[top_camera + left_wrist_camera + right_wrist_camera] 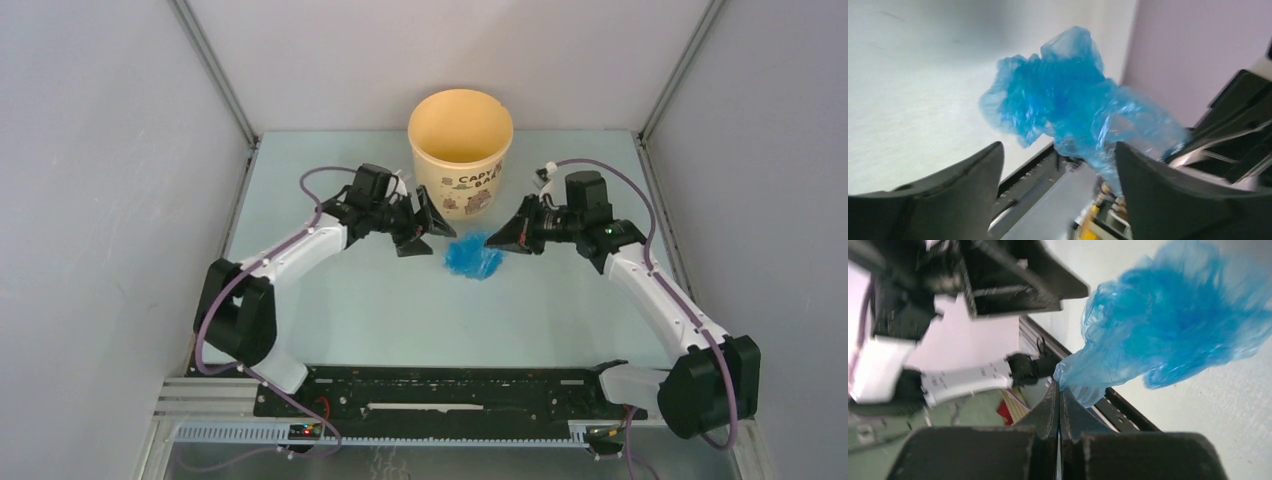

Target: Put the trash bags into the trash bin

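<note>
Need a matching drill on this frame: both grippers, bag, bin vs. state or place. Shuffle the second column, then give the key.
1. left gripper
2. right gripper
3. trash bag
4. trash bin

A. upright, on the far side of both grippers
B. jaws apart
C. crumpled, blue, outside the bin
D. pinched shut on an edge of the film

Pairs: 1-B, 2-D, 3-C, 4-A

**Cell backdrop: boxed-in table, flat light**

Pale mint table (380,300), matte top. It is closed on three sides by plain grey-white panels: left wall (90,200), back wall (450,50), right wall (770,180). Metal left strut (215,70) and right strut (680,65) run up from the back corners. Near edge: black mounting rail (450,390), with a slotted white cable duct (400,433) just below it. Light is even and diffuse, shadows soft.
</note>
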Robot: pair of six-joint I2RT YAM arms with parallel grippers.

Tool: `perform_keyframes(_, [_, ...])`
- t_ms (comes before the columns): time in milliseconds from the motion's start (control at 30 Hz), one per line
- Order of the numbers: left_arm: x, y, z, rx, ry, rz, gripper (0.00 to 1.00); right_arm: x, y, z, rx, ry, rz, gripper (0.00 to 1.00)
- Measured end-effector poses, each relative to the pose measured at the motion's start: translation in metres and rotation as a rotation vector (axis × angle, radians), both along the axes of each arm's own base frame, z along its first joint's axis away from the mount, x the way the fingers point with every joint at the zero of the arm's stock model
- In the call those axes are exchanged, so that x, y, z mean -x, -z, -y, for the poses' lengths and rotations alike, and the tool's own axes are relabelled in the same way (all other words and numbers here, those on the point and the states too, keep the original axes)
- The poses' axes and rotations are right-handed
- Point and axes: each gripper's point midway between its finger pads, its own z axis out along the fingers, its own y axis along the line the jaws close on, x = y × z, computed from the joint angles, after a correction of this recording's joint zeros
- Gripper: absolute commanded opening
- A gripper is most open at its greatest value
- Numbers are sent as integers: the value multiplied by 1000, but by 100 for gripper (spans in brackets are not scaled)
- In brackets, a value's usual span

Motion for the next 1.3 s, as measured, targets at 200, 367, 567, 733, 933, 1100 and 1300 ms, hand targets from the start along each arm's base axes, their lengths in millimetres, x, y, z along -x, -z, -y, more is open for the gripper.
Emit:
perform_keyframes(200, [5, -31, -44, -248, -59, 295, 100, -28, -5, 26, -26, 262, -272, 0])
perform_keyframes(367, [51, -98, -19, -168, 77, 628, 100, -18, -3, 11, -76, 355, -525, 0])
perform_keyframes(567, [74, -104, 9, -165, 188, 768, 91, -14, -11, -4, -132, 367, -624, 0])
perform_keyframes(733, [42, -95, -17, -176, 24, 719, 100, -20, -27, -1, -180, 184, -435, 0])
perform_keyframes(933, [30, -81, -42, -160, -69, 642, 100, 2, -33, 4, -166, -71, -164, 0])
perform_keyframes(1100, [33, -59, -20, -117, 25, 561, 100, 27, -51, 2, -220, -236, 23, 0])
perform_keyframes(1300, [40, -27, 1, -86, 120, 447, 91, 37, -54, -2, -248, -360, 129, 0])
